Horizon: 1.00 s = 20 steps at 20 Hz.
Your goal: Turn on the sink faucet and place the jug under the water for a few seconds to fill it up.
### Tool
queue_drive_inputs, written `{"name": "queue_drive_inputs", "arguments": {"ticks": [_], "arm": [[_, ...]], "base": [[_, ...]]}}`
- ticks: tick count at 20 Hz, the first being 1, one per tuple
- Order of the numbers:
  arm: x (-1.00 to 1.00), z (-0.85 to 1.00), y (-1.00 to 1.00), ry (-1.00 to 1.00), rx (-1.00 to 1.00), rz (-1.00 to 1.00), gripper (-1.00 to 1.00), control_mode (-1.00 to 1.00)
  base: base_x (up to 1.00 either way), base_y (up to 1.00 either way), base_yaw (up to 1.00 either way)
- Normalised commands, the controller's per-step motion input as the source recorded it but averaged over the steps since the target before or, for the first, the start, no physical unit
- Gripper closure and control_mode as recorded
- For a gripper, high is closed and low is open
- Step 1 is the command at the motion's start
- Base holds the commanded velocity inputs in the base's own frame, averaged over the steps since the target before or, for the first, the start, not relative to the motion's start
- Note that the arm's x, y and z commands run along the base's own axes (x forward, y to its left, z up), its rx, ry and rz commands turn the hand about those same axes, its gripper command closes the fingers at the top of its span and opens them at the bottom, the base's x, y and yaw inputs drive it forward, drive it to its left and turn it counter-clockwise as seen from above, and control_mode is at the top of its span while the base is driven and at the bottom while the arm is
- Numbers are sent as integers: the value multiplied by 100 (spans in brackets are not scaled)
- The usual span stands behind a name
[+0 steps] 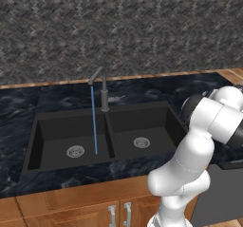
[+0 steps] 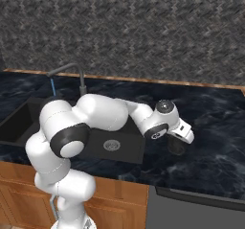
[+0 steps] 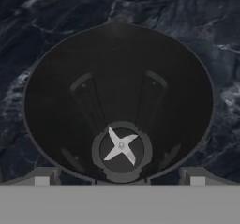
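No text, label, brand, number or sign can be read on anything here.

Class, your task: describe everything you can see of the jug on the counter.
The jug is a small, nearly black round vessel, open at the top and standing upright on the dark marbled counter to the right of the sink. Seen from above, its walls narrow toward the base, where a silver four-pointed blade sits in a grey ring; raised ribs run up the inner walls. It looks empty. The open tool hangs directly above it, its tips at the rim, not gripping.
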Motion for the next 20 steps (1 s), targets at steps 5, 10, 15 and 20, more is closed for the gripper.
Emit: {"name": "queue_drive_inputs", "arguments": {"ticks": [5,10,15,20], "arm": [[1,-16,0,0,0,0,100,-100],[1,-1,0,0,0,0,100,-100],[0,0,0,0,0,0,100,-100],[-1,0,0,0,0,0,100,-100]], "base": [[0,0,0],[0,0,0],[0,0,0],[0,0,0]]}}
